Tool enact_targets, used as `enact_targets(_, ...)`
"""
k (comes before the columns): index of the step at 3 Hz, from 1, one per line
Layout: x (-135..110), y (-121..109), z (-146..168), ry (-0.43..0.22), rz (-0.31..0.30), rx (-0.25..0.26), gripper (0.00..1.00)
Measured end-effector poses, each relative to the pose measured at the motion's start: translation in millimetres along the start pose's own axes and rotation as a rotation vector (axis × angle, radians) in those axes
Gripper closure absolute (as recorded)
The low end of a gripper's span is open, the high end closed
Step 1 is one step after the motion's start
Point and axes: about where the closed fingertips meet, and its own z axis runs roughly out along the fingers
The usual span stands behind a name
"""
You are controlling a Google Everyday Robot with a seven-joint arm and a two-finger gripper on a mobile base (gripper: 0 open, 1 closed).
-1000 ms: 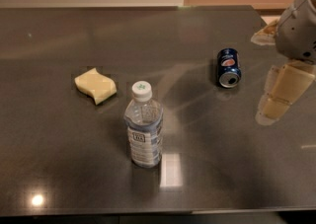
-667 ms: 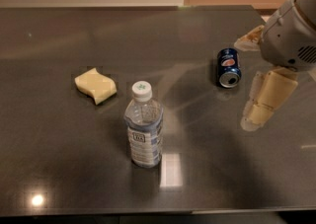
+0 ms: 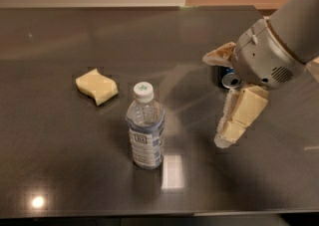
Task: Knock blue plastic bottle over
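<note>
Tabletop (image 3: 60,180) dark, glossy, stone-like, with lamp glints. Blue plastic bottle (image 3: 145,128) upright on it: clear bluish ribbed plastic, white screw cap with green mark, white-blue label. Up-left of bottle, yellow sponge (image 3: 96,86), wavy-edged, matte. Up-right of bottle, blue soda can (image 3: 230,78), mostly hidden behind smooth grey arm (image 3: 279,46). End effector (image 3: 215,99) right of bottle, apart from it; tan blocky fingers (image 3: 241,113) spread wide, holding nothing
</note>
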Motion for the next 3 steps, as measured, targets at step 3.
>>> enact_targets(3,-49.2,10.3,37.3,-0.158,-0.093,-0.047,0.0)
